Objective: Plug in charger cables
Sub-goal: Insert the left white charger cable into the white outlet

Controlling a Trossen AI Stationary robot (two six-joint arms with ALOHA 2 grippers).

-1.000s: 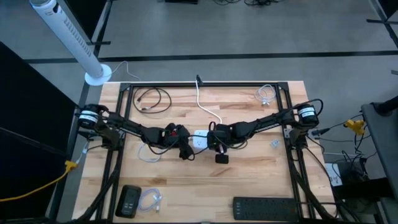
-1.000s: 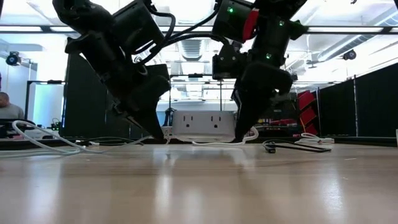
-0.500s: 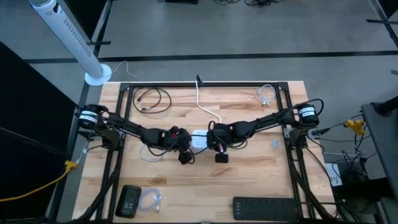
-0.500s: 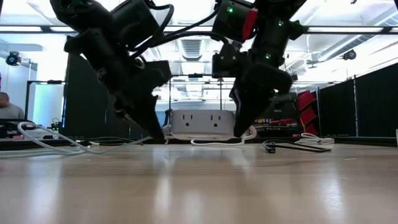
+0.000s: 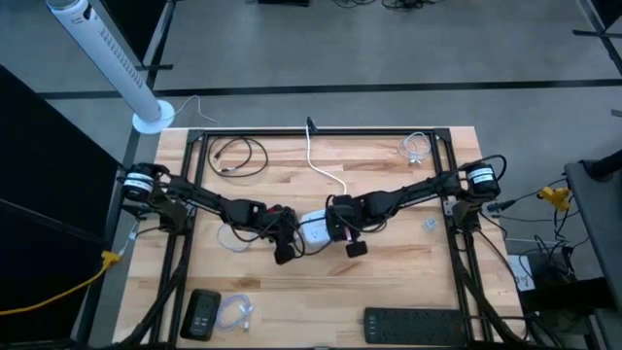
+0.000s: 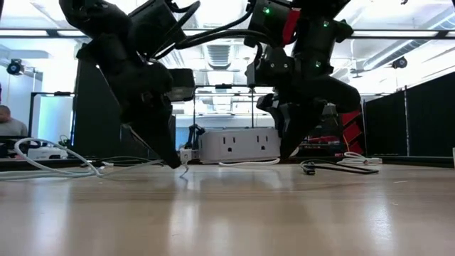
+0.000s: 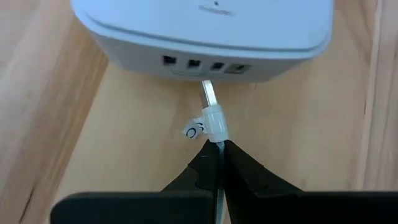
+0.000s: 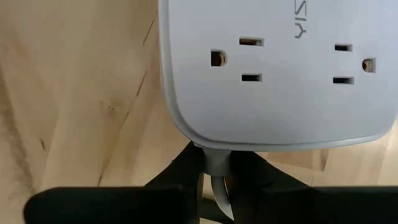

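Observation:
A white socket cube (image 5: 313, 227) lies on the wooden table's middle, between both grippers. My left gripper (image 7: 219, 149) is shut on a thin translucent charger cable whose plug (image 7: 214, 119) points its metal tip at the cube's row of small ports (image 7: 202, 63). The tip ends just short of them. On the cube's other side, my right gripper (image 8: 214, 171) is shut on the thick white cord (image 8: 214, 163) where it leaves the cube. In the low view the cube (image 6: 238, 145) stands between the left gripper (image 6: 173, 161) and the right gripper (image 6: 293, 146). My left gripper pinches the translucent cable (image 7: 219, 144) between its two fingertips, right behind the plug. It comes slanting down from the table's left. The plug sticks out ahead of the fingers, along them, with a small paper tag beside it. My right gripper pinches the cube's cord stub (image 8: 214, 160) between its two fingers where the cord meets the cube's edge, slanting down from the table's right. The cube rests on the table, an outlet face toward the wrist camera.
A black cable coil (image 5: 239, 154) lies far left and a white coil (image 5: 416, 148) far right. A white loop (image 5: 231, 239) trails near the left arm. At the near edge are a black device (image 5: 202, 313), a translucent cable (image 5: 237, 313) and a black power strip (image 5: 413, 325).
Both wrists have turned, only the right one staying about in place. My right gripper has rolled and the cube has turned with it, shifting slightly toward the table's near edge. My left gripper has swung its tip, still shut on the cable, lower beside the cube.

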